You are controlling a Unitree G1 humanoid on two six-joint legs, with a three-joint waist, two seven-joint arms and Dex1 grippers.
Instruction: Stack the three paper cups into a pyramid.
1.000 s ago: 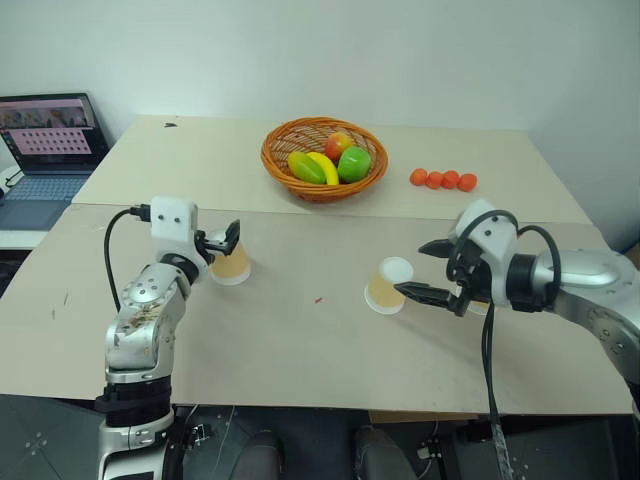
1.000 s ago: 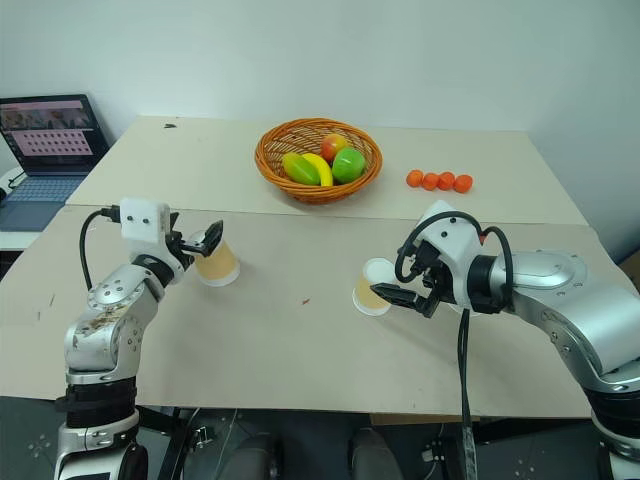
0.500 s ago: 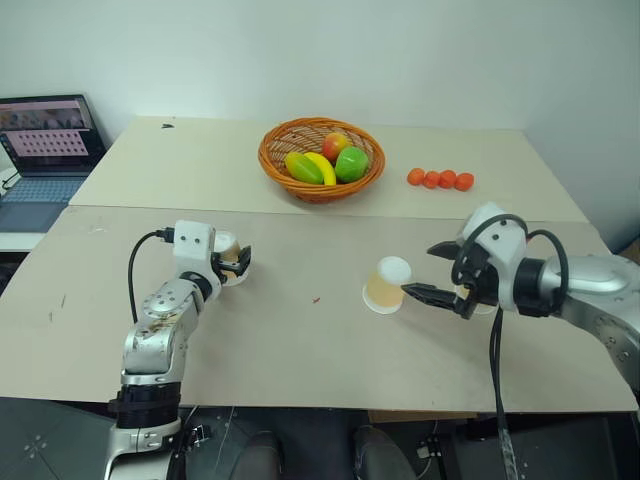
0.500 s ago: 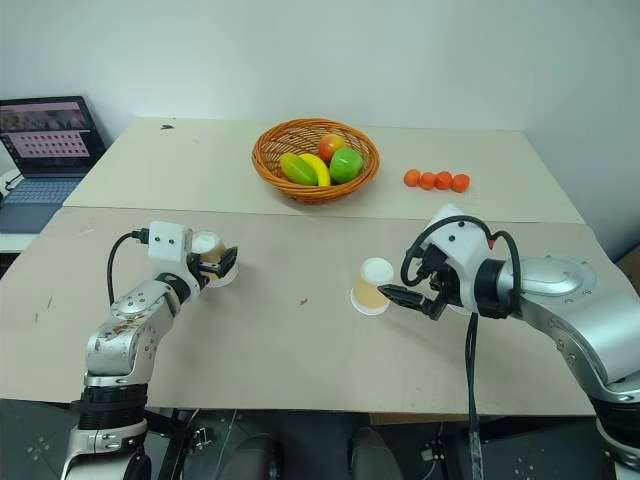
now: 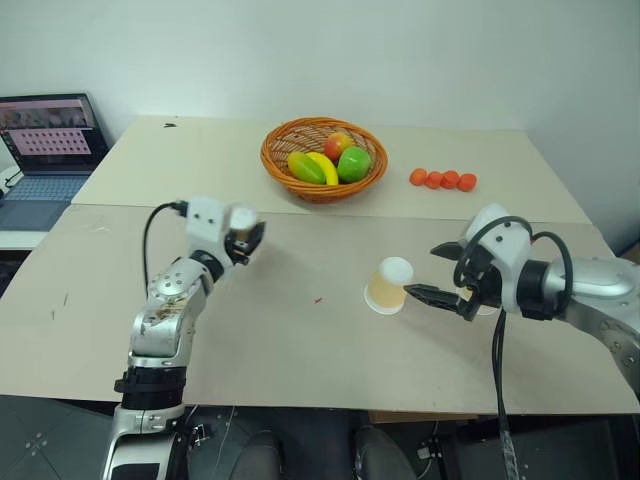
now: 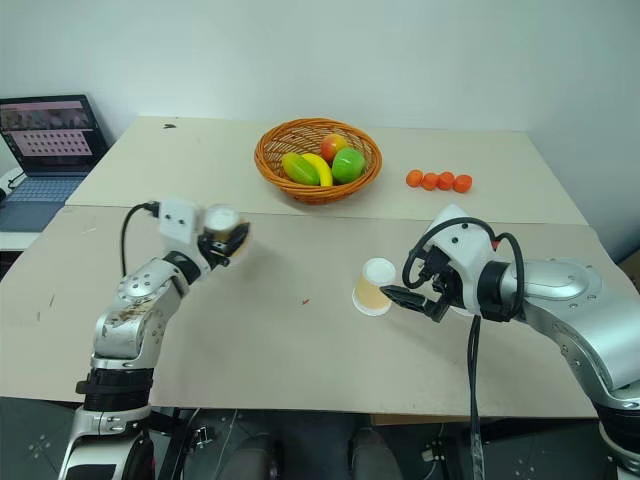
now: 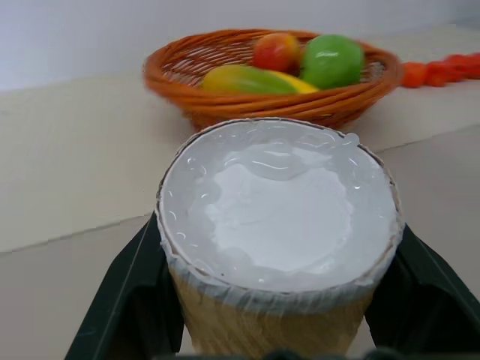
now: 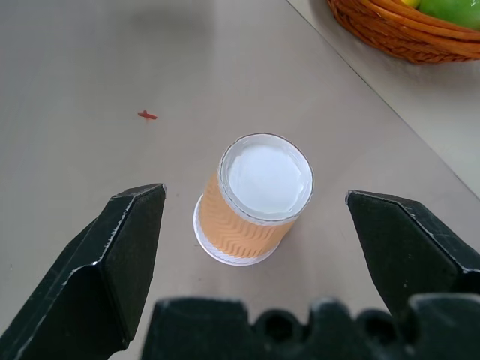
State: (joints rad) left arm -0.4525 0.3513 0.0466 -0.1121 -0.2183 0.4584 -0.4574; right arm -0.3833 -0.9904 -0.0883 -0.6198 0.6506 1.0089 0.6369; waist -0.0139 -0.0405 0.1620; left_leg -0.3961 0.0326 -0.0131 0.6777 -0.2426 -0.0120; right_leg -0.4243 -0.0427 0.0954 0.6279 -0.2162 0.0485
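Left hand: clamped on a paper cup, upside down, lifted clear of the worktop.
Right hand: wide open, empty.
Second cup: inverted on the worktop, just ahead of the right hand.

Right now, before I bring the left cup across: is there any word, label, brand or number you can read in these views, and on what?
No text can be read.
Laptop screen: rows of small pictures, any writing too small to read.
Cup in the left gripper: plain ribbed side, white base, no print.
Cup on the table: plain, no print.
Basket: no label.
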